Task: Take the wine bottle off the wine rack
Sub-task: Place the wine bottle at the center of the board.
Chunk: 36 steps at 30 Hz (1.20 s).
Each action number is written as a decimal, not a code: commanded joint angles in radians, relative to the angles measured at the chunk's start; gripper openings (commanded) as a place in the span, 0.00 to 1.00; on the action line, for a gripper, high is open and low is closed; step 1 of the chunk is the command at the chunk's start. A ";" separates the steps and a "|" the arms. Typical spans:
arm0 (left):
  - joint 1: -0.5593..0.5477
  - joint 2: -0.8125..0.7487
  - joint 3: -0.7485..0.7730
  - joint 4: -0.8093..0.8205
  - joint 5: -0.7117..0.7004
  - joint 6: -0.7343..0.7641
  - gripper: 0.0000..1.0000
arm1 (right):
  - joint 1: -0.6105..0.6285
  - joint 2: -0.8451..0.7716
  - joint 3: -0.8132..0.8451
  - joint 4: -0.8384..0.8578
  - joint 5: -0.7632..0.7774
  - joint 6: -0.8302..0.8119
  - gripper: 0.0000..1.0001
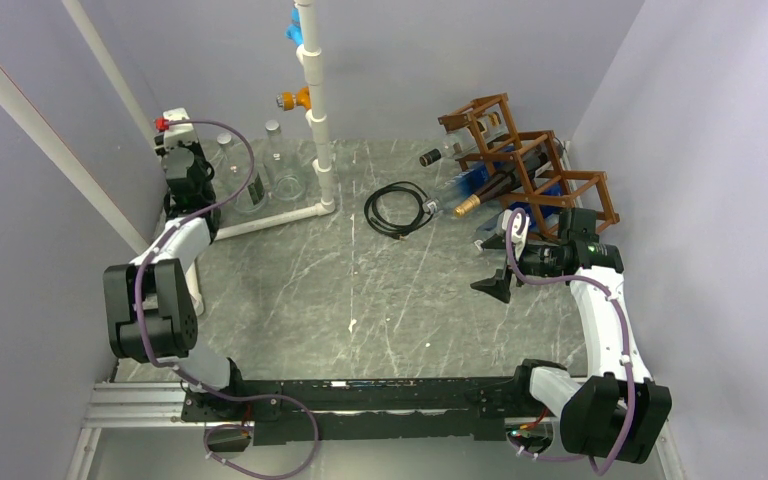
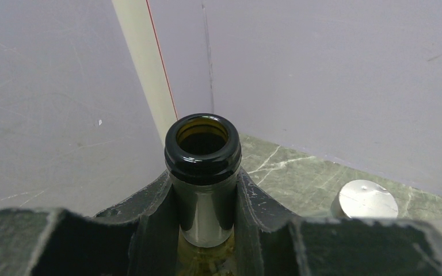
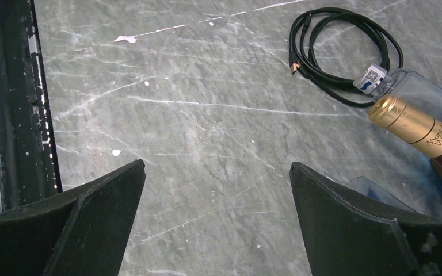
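The reddish-brown wine rack (image 1: 582, 190) stands at the back right with several bottles lying in its cells. A wine bottle with a gold foil top (image 1: 468, 206) (image 3: 412, 124) pokes out of it towards the table's middle. My right gripper (image 1: 493, 265) (image 3: 217, 167) hovers open just in front of the rack, nothing between its fingers, the gold top behind it. At the back left corner my left gripper (image 1: 188, 182) (image 2: 203, 178) is shut on the neck of a dark green, uncorked bottle (image 2: 202, 146) standing upright by the wall.
A coiled black cable (image 1: 397, 208) (image 3: 345, 52) lies left of the rack. A clear bottle with a blue label (image 3: 420, 92) lies beside the gold top. Clear glass bottles (image 1: 280, 165) with silver caps (image 2: 364, 198) and a white pipe stand (image 1: 317, 110) are at the back.
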 commanded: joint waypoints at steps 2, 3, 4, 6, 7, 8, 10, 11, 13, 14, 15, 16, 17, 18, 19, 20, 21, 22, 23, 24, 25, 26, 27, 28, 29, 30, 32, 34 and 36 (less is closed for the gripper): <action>0.013 0.001 0.084 0.159 0.016 -0.010 0.00 | -0.005 0.001 0.001 0.003 -0.019 -0.020 1.00; 0.015 0.004 0.084 0.160 0.018 -0.015 0.00 | -0.005 0.001 0.000 0.005 -0.017 -0.020 1.00; 0.016 0.006 0.084 0.159 0.018 -0.019 0.00 | -0.005 0.002 0.000 0.004 -0.018 -0.020 1.00; 0.018 0.014 0.085 0.154 0.018 -0.024 0.00 | -0.005 0.003 0.000 0.005 -0.019 -0.020 1.00; 0.019 0.016 0.084 0.155 0.018 -0.029 0.00 | -0.005 0.002 0.000 0.005 -0.017 -0.020 1.00; 0.021 0.018 0.083 0.155 0.019 -0.033 0.00 | -0.005 0.003 0.000 0.005 -0.017 -0.020 1.00; 0.022 0.022 0.081 0.151 0.019 -0.040 0.02 | -0.005 0.003 0.000 0.005 -0.018 -0.020 1.00; 0.022 0.024 0.081 0.149 0.018 -0.044 0.05 | -0.005 0.004 0.000 0.006 -0.017 -0.020 1.00; 0.023 0.025 0.076 0.146 0.012 -0.050 0.11 | -0.005 0.004 0.001 0.005 -0.017 -0.021 1.00; 0.024 0.025 0.072 0.145 0.005 -0.054 0.14 | -0.005 0.004 0.002 0.005 -0.016 -0.020 1.00; 0.024 0.024 0.069 0.144 0.001 -0.057 0.18 | -0.005 0.004 0.001 0.005 -0.016 -0.021 1.00; 0.025 0.022 0.064 0.146 0.002 -0.060 0.20 | -0.005 0.005 0.001 0.005 -0.017 -0.020 1.00; 0.025 0.022 0.061 0.145 0.003 -0.061 0.23 | -0.005 0.004 0.001 0.005 -0.018 -0.020 1.00; 0.025 0.022 0.059 0.144 0.005 -0.061 0.24 | -0.005 0.005 0.001 0.005 -0.017 -0.022 1.00; 0.025 0.020 0.056 0.142 0.005 -0.061 0.26 | -0.005 0.007 0.002 0.003 -0.018 -0.021 1.00; 0.025 0.020 0.053 0.142 0.004 -0.061 0.29 | -0.005 0.005 0.002 0.003 -0.017 -0.022 1.00; 0.025 0.019 0.053 0.139 0.006 -0.062 0.31 | -0.005 0.005 0.003 0.003 -0.016 -0.022 1.00; 0.025 0.018 0.050 0.138 0.009 -0.062 0.34 | -0.005 0.005 0.003 0.002 -0.016 -0.022 1.00; 0.025 0.017 0.047 0.137 0.012 -0.062 0.36 | -0.005 0.005 0.003 0.003 -0.016 -0.022 1.00; 0.025 0.015 0.044 0.135 0.017 -0.061 0.38 | -0.005 0.005 0.003 0.003 -0.016 -0.022 1.00; 0.025 0.012 0.042 0.134 0.020 -0.062 0.42 | -0.005 0.005 0.003 0.003 -0.017 -0.022 1.00; 0.025 0.008 0.038 0.131 0.023 -0.062 0.47 | -0.005 0.005 0.003 0.003 -0.018 -0.022 1.00; 0.025 0.005 0.037 0.129 0.027 -0.062 0.52 | -0.005 0.004 0.003 0.002 -0.018 -0.023 1.00; 0.025 0.002 0.035 0.125 0.030 -0.062 0.56 | -0.005 0.004 0.003 0.002 -0.017 -0.023 1.00; 0.025 0.000 0.033 0.119 0.033 -0.062 0.62 | -0.005 0.004 0.004 0.002 -0.018 -0.024 1.00; 0.025 -0.004 0.033 0.113 0.033 -0.062 0.65 | -0.005 0.004 0.004 0.001 -0.018 -0.025 1.00; 0.025 -0.013 0.029 0.101 0.033 -0.061 0.73 | -0.005 0.003 0.005 0.000 -0.018 -0.025 1.00; 0.025 -0.025 0.027 0.089 0.033 -0.061 0.78 | -0.005 0.002 0.005 -0.001 -0.019 -0.026 1.00; 0.025 -0.040 0.029 0.068 0.033 -0.079 0.83 | -0.005 0.000 0.005 -0.001 -0.019 -0.026 1.00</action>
